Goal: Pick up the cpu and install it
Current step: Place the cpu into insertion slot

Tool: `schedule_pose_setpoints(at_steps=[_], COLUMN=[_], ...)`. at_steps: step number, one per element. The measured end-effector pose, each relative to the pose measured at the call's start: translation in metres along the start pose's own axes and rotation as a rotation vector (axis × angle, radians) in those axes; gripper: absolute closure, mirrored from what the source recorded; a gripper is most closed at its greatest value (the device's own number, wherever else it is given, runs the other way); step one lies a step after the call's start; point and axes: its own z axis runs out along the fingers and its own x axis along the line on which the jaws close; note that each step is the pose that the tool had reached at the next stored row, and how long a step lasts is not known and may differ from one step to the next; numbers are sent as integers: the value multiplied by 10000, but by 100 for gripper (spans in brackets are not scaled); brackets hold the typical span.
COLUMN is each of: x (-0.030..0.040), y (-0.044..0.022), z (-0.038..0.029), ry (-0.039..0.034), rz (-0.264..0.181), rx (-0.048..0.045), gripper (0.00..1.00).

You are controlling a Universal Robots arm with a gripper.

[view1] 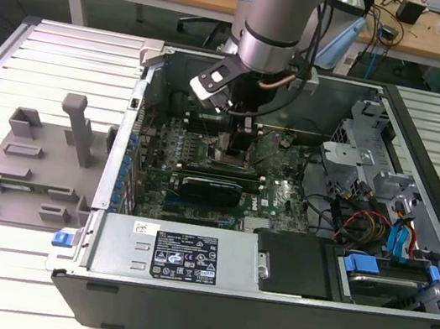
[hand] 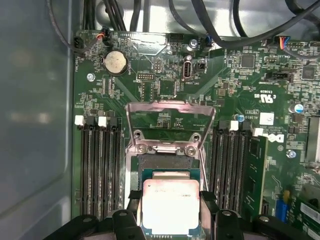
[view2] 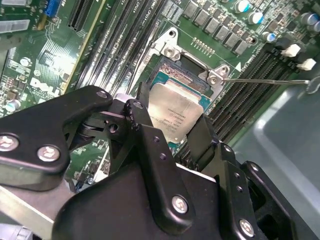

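As it hangs inside the computer case (view1: 184, 271), the gripper (hand: 170, 201) pinches the cpu (view2: 175, 116) by two opposite edges, flat, directly over the open socket (view2: 193, 71), roughly square to it.

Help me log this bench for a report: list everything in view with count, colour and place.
cpu: one, silvery, between the gripper's fingers, just over the socket.
socket: one, dark grey inside, on the motherboard.
load frame: one, silver, swung open beside the socket.
motherboard: one, green, inside the case.
coin cell: one, silver, on the motherboard.
case: one, dark grey, open, on the table.
tray: one, grey, on the table at the exterior view's left of the case.
table: one, white, slatted.
arm: one, silver-grey, reaching down into the case.
gripper: one, black, closed on the cpu.
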Motion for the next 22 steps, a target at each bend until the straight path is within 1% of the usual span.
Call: schedule_pose_setpoints(at_steps=[6, 7, 13, 18, 20, 22], x=[0, -1, 2, 30, 30, 30], y=[8, 9, 11, -4, -13, -12], z=[119, 148, 211, 250, 268, 277], ry=[1, 0, 1, 3, 9, 11], rz=[0, -1, 0, 16, 190, 272], rx=[5, 6, 6, 5, 5, 4], gripper=[45, 45, 45, 45, 45, 45])
